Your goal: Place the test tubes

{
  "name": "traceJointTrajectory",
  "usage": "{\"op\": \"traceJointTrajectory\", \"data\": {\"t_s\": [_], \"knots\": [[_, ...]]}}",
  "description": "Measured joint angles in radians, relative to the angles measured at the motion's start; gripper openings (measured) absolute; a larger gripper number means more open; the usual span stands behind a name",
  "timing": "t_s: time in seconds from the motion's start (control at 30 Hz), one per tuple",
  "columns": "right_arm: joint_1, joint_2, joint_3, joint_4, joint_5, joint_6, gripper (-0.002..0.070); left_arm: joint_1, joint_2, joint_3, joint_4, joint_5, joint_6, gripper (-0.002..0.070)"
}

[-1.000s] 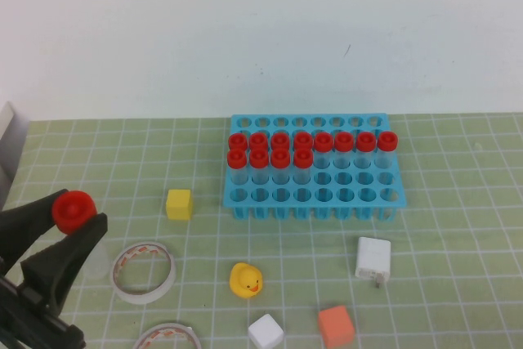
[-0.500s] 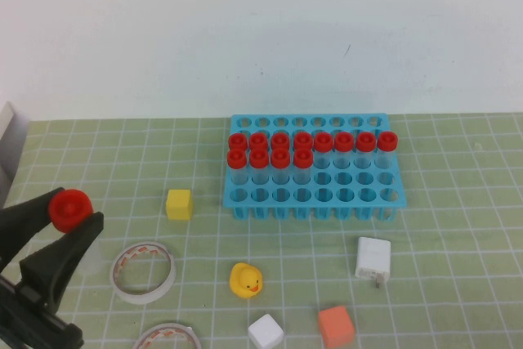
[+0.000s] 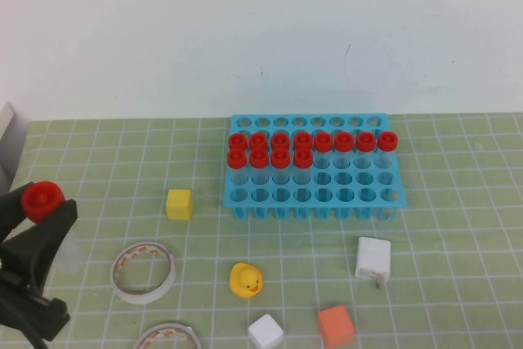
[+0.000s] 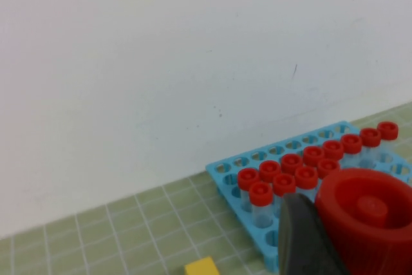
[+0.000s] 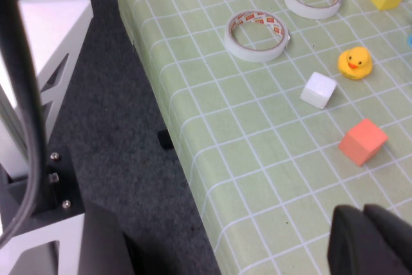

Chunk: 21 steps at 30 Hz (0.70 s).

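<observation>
test tube [image 3: 42, 200]: red cap up, clamped between the two black fingers of the left gripper [image 3: 37, 208]. the cap sits at the finger ends, one finger on each side of it. the clear body under the cap is hard to make out. in the left wrist view the cap [image 4: 370, 214] fills the near corner, with one dark finger [image 4: 306, 236] pressed against its side.

position: tube and left gripper are at the far left edge of the green grid mat [image 3: 458, 243], raised off it and well apart from the blue rack [image 3: 310, 212].

rack: stands at the middle back of the mat. it holds twelve capped tubes [image 3: 323, 141]. eight fill one full row, the second from the back, and four fill the left end of the row in front. the back row and the front rows show open holes.

loose items: yellow cube [image 3: 179, 203] between the gripper and the rack. tape roll [image 3: 144, 271] just right of the gripper, and a second roll [image 3: 167, 337] at the near edge. yellow duck [image 3: 245, 280], white cube [image 3: 265, 331] and orange cube [image 3: 336, 326] near the front. white charger [image 3: 373, 257] in front of the rack's right end.

right gripper [image 5: 364, 214]: seen only in its own wrist view, fingers pressed together with nothing between them, at the near corner of the table.
</observation>
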Motion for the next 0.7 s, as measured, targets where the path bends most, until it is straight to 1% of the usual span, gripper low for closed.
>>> {"op": "traceJointTrajectory", "data": {"t_s": [0.07,0.13,0.2,0.3,0.43,0.47,0.5,0.53,0.6,0.7], "knots": [[0.000,0.000,0.000,0.000,0.000,0.000,-0.0001,0.000,0.000,0.000,0.012,-0.005,-0.061,0.0264],[0.000,0.000,0.000,0.000,0.000,0.000,-0.0001,0.000,0.000,-0.002,0.103,-0.015,-0.177,0.0264],[0.000,0.000,0.000,0.000,0.000,0.000,-0.0001,0.000,0.000,-0.011,0.258,-0.032,-0.353,0.0264],[0.000,0.000,0.000,0.000,0.000,0.000,-0.0001,0.000,0.000,-0.025,0.515,-0.072,-0.684,0.0264],[0.000,0.000,0.000,0.000,0.000,0.000,-0.0001,0.000,0.000,-0.030,0.879,-0.129,-1.168,0.0264],[0.000,0.000,0.000,0.000,0.000,0.000,-0.0001,0.000,0.000,-0.030,0.972,-0.136,-1.278,0.0264],[0.000,0.000,0.000,0.000,0.000,0.000,-0.0001,0.000,0.000,-0.031,1.046,-0.140,-1.353,0.0264],[0.000,0.000,0.000,0.000,0.000,0.000,-0.0001,0.000,0.000,-0.035,1.127,-0.143,-1.420,0.0264],[0.000,0.000,0.000,0.000,0.000,0.000,-0.0001,0.000,0.000,-0.044,1.225,-0.144,-1.477,0.0264],[0.000,0.000,0.000,0.000,0.001,0.000,-0.0001,0.000,0.000,-0.053,1.253,-0.162,-1.500,0.0264]]}}
